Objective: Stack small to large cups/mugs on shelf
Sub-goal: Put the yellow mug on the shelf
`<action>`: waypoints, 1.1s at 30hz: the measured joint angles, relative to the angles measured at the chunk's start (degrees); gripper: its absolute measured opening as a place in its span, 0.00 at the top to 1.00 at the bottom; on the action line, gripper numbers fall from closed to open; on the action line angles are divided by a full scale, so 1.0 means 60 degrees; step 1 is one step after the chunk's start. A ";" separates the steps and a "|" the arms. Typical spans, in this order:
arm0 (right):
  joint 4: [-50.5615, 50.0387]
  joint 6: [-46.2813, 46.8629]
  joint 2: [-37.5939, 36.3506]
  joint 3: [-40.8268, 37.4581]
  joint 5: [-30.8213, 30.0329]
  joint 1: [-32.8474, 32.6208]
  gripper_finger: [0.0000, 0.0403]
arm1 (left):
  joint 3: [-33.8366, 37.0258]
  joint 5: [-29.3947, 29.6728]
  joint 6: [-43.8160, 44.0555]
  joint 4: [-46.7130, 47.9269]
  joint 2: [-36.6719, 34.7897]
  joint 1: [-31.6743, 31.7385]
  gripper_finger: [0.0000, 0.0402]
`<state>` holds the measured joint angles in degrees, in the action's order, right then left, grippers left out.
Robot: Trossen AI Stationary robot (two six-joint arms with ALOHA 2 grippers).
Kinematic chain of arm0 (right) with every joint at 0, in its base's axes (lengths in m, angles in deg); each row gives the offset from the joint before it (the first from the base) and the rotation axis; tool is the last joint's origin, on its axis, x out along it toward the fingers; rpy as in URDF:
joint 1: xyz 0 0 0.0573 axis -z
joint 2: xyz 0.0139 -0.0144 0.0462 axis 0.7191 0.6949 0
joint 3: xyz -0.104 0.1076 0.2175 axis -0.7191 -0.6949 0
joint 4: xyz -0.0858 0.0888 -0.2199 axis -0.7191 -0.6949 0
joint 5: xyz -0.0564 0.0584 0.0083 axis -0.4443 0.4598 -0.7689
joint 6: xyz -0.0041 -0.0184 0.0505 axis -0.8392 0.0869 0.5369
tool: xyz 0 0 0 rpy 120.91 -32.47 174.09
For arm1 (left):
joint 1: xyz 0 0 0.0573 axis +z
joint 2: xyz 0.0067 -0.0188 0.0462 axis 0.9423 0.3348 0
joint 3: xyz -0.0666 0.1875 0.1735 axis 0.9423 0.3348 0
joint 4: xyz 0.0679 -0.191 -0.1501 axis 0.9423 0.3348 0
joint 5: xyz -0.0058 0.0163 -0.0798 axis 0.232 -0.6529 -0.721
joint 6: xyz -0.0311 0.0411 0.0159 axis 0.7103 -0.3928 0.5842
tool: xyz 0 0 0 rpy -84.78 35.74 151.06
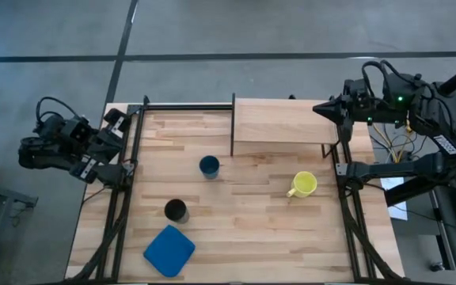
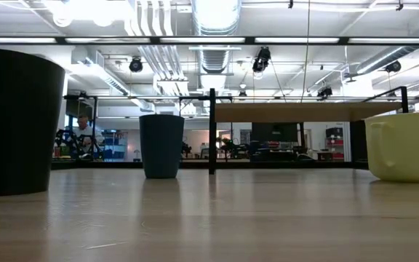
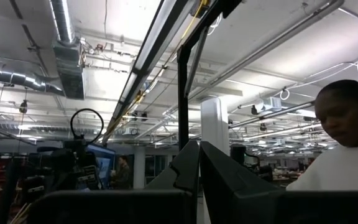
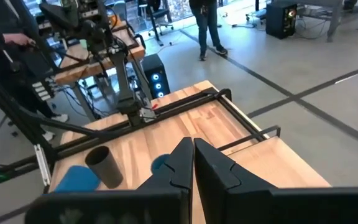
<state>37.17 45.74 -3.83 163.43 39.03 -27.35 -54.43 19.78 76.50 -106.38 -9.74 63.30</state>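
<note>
Both tools parked off the surface, pressed together and empty.
Left to right we see the left tool (image 1: 127,142), black cup (image 1: 176,210), blue cup (image 1: 209,166), empty shelf (image 1: 283,121), yellow mug (image 1: 303,184), right tool (image 1: 320,110).

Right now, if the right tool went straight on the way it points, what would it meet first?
The shut right tool points across the raised light-wood shelf towards the left back part of the frame. Probably the frame is first, though depth is unclear.
</note>
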 joint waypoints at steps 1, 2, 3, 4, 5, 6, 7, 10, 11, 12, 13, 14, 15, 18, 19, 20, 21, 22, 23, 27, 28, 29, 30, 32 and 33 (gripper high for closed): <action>0.0000 -0.0151 0.0025 0.0000 -0.0018 0.0000 0.98 | -0.0011 0.0071 0.0000 0.0002 -0.0012 0.0000 1.00; -0.0001 -0.0285 0.0043 0.0000 -0.0027 0.0000 0.98 | -0.0017 0.0207 -0.0003 -0.0001 -0.0015 0.0000 1.00; -0.0004 -0.0349 0.0079 0.0000 -0.0029 0.0000 0.98 | -0.0017 0.0336 -0.0003 -0.0013 -0.0012 -0.0003 1.00; 0.0002 -0.0397 0.0118 0.0000 -0.0031 0.0000 0.98 | -0.0017 0.0442 -0.0003 -0.0019 -0.0012 0.0000 1.00; 0.0004 -0.0434 0.0163 0.0000 -0.0031 0.0000 0.98 | -0.0017 0.0470 -0.0003 -0.0011 -0.0019 0.0000 1.00; 0.0004 -0.0500 0.0226 0.0000 -0.0034 0.0000 0.97 | -0.0017 0.0473 -0.0003 -0.0001 -0.0022 0.0000 1.00; 0.0004 -0.0579 0.0295 0.0000 -0.0034 0.0000 0.96 | -0.0017 0.0471 -0.0003 -0.0001 -0.0012 0.0000 1.00; 0.0004 -0.0795 0.0550 0.0000 -0.0040 0.0000 0.94 | -0.0017 0.0473 -0.0003 -0.0001 0.0011 -0.0007 1.00; 0.0000 -0.0811 0.0646 -0.0004 -0.0041 0.0000 0.92 | -0.0017 0.0470 -0.0003 0.0003 0.0014 -0.0007 1.00; -0.0003 -0.0810 0.0745 -0.0004 -0.0042 0.0000 0.91 | -0.0017 0.0470 -0.0003 0.0003 0.0011 -0.0007 1.00; -0.0002 -0.0798 0.0848 -0.0004 -0.0038 0.0000 0.90 | -0.0017 0.0470 -0.0003 -0.0001 -0.0008 -0.0007 1.00; -0.0008 -0.0786 0.0945 -0.0004 -0.0040 0.0000 0.88 | -0.0017 0.0470 -0.0003 0.0003 -0.0046 -0.0007 1.00; -0.0024 -0.0786 0.1055 -0.0004 -0.0042 0.0000 0.87 | -0.0017 0.0470 -0.0003 0.0002 -0.0077 -0.0007 1.00; -0.0341 -0.0786 0.1364 -0.0004 -0.0038 0.0004 0.82 | -0.0017 0.0470 -0.0006 0.0002 -0.0184 -0.0004 1.00; -0.0477 -0.0788 0.1455 -0.0004 -0.0038 0.0004 0.81 | -0.0017 0.0470 -0.0004 0.0004 -0.0217 -0.0001 1.00; -0.0634 -0.0826 0.1548 -0.0004 -0.0038 0.0004 0.80 | -0.0017 0.0470 -0.0003 0.0003 -0.0254 0.0000 1.00; -0.0826 -0.0916 0.1637 -0.0004 -0.0038 0.0004 0.79 | -0.0017 0.0470 0.0001 -0.0003 -0.0287 0.0000 1.00; -0.1038 -0.0980 0.1730 -0.0004 -0.0038 0.0004 0.79 | -0.0017 0.0470 -0.0001 -0.0004 -0.0318 0.0000 1.00; -0.1198 -0.0977 0.1829 -0.0004 -0.0036 0.0004 0.78 | -0.0017 0.0470 -0.0003 -0.0004 -0.0347 0.0000 1.00; -0.1331 -0.0684 0.2271 -0.0004 0.0052 -0.0004 0.78 | -0.0017 0.0470 -0.0003 -0.0001 -0.0427 0.0000 1.00; -0.1258 -0.0684 0.2384 -0.0004 0.0087 -0.0026 0.78 | -0.0017 0.0470 -0.0004 -0.0001 -0.0441 0.0000 1.00; -0.1152 -0.0686 0.2515 -0.0004 0.0149 -0.0046 0.78 | -0.0017 0.0470 -0.0005 -0.0001 -0.0448 0.0000 1.00; -0.1009 -0.0695 0.2656 -0.0004 0.0235 -0.0062 0.78 | -0.0017 0.0470 -0.0004 -0.0001 -0.0447 0.0000 1.00; -0.0725 -0.0861 0.2931 -0.0004 0.0420 -0.0069 0.78 | -0.0013 0.0471 -0.0007 -0.0001 -0.0447 0.0000 1.00; -0.0586 -0.1004 0.3075 -0.0004 0.0599 -0.0077 0.78 | -0.0006 0.0473 -0.0007 0.0010 -0.0460 0.0000 1.00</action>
<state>33.65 39.71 14.62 163.41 42.63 -27.81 -54.46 22.62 76.46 -106.32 -12.50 63.30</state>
